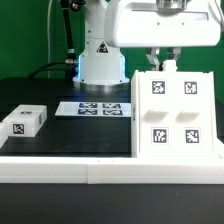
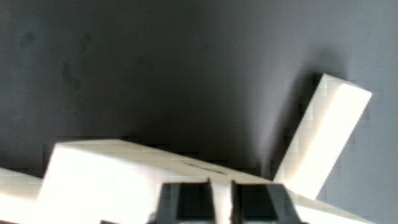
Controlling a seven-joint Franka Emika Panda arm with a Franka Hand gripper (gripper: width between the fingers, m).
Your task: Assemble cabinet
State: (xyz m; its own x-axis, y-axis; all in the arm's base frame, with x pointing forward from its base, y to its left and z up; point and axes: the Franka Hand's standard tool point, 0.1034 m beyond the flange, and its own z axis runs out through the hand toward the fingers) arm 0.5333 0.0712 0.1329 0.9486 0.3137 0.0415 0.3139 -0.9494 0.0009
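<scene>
The gripper [image 1: 162, 64] hangs right over the top edge of the cabinet [image 1: 175, 125], whose face carries four black-and-white square tags [image 1: 158, 86]. In the wrist view its fingers [image 2: 192, 205] stand narrow, with only a thin pale slit between them; I cannot tell whether they pinch anything. Behind it, the robot base bears a triangular warning sticker [image 1: 100, 47]. Well off toward the exterior view's left of the gripper lies a small tagged block [image 1: 25, 122], with the marker board [image 1: 100, 107] between them.
</scene>
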